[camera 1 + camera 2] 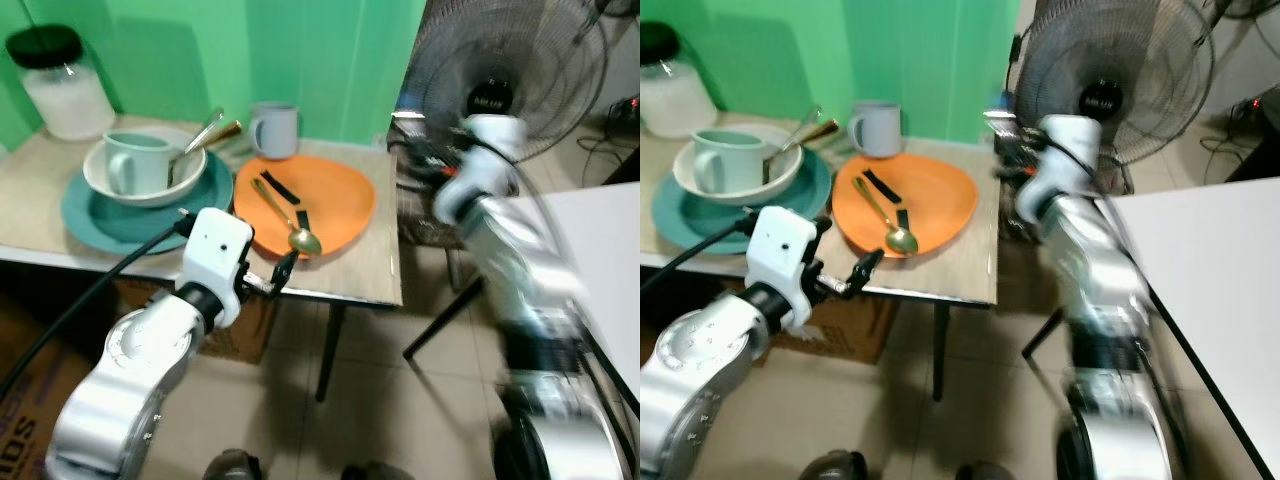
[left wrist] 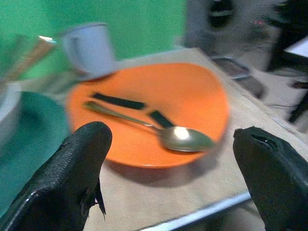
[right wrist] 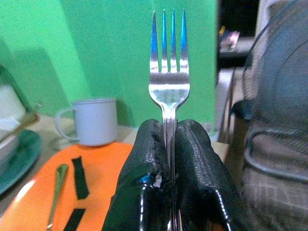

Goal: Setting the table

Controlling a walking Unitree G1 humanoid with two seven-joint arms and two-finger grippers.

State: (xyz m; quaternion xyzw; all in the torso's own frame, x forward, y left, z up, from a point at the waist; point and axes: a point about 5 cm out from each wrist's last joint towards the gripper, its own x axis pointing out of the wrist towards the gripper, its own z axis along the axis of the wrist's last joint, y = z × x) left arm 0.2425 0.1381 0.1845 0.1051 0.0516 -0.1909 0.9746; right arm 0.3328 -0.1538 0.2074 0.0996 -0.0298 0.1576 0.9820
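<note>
An orange plate [image 1: 330, 195] lies on the table's right part, with a gold spoon [image 1: 292, 225] and two black strips on it. Behind it stands a grey mug [image 1: 275, 128]. My left gripper [image 2: 173, 144] hovers open at the table's front edge, facing the plate and spoon, with nothing between its fingers [image 2: 82, 159]. My right gripper [image 3: 168, 139] is shut on a silver fork [image 3: 168, 62], held tines up beside the table's right end, near the fan. The right arm [image 1: 480, 200] is blurred.
A teal plate [image 1: 95, 220] carries a white bowl [image 1: 150, 190] holding a teal mug [image 1: 135, 160] and utensils. A lidded jar [image 1: 65, 85] stands at the back left. A fan [image 1: 520, 70] stands right of the table, and a white table [image 1: 600, 240] further right.
</note>
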